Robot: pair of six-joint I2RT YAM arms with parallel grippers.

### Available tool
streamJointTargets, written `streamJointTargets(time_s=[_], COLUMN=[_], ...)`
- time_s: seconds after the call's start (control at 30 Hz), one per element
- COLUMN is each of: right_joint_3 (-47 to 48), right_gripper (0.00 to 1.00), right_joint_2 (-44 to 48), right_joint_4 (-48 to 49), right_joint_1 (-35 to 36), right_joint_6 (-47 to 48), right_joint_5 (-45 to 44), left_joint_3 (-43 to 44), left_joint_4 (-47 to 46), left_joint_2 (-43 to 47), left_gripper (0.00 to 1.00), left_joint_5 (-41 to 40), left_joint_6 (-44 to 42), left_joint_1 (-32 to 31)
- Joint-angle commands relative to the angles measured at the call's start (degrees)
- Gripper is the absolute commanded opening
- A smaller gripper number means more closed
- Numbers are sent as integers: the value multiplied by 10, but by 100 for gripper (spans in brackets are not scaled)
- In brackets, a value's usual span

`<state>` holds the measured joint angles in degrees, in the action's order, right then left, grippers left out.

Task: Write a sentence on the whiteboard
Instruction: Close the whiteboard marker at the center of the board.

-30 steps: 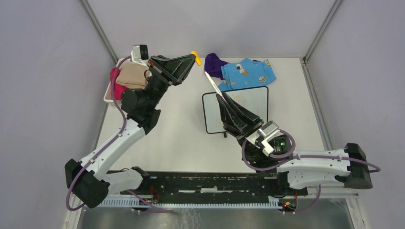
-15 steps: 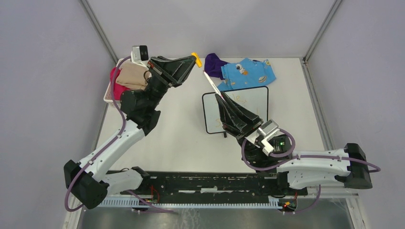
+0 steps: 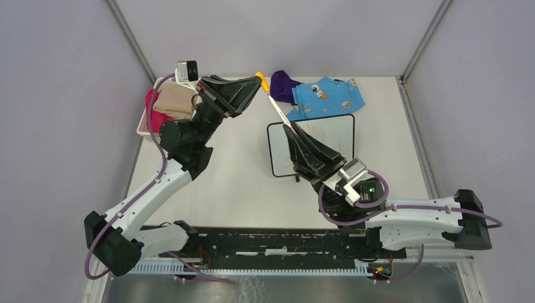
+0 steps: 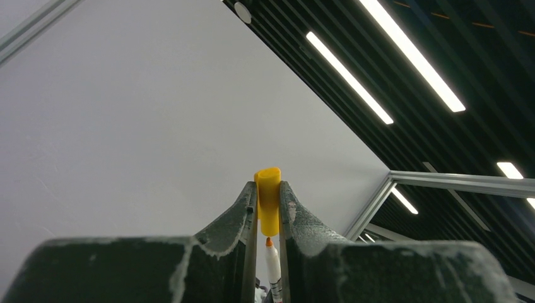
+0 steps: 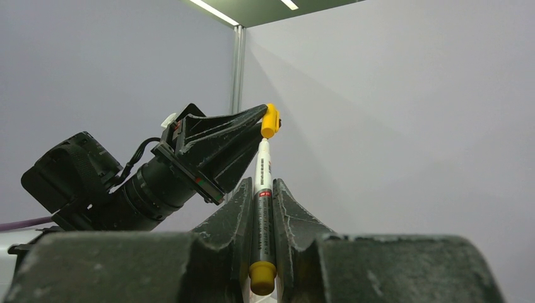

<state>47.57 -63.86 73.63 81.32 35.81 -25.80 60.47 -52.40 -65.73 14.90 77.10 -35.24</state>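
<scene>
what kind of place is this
Probably a robotics lab cell, not a home or office: a left arm and right arm bolted to a rail at the table edge, plain grey walls framed by aluminium posts, and strip lights in a black slatted ceiling.

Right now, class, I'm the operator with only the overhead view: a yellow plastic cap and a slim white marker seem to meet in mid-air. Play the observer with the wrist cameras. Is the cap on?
Observer: No. In the left wrist view, the slim white marker has its orange tip bare, just below the yellow plastic cap.
Operator: How is the cap held?
Observer: The left gripper pinches it between both fingers, and one end sticks out past the fingertips.
Operator: And the marker?
Observer: The right gripper clamps its dark barrel, with a yellow end plug poking out behind the fingers.
</scene>
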Motion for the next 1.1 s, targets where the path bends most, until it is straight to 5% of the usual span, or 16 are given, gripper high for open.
streamJointTargets(time_s=[0.0, 1.07], right_joint_3=[27, 22], right_gripper=[0, 0], right_joint_2=[-1, 5], right_joint_4=[13, 24], right_joint_1=[3, 3], right_joint_6=[-6, -4], right_joint_5=[-7, -11], left_joint_3=[12, -4], left_joint_4=[-17, 7], left_joint_2=[10, 26], left_gripper=[2, 2], left_joint_5=[13, -5], left_joint_6=[-29, -53], left_joint_1=[-4, -5])
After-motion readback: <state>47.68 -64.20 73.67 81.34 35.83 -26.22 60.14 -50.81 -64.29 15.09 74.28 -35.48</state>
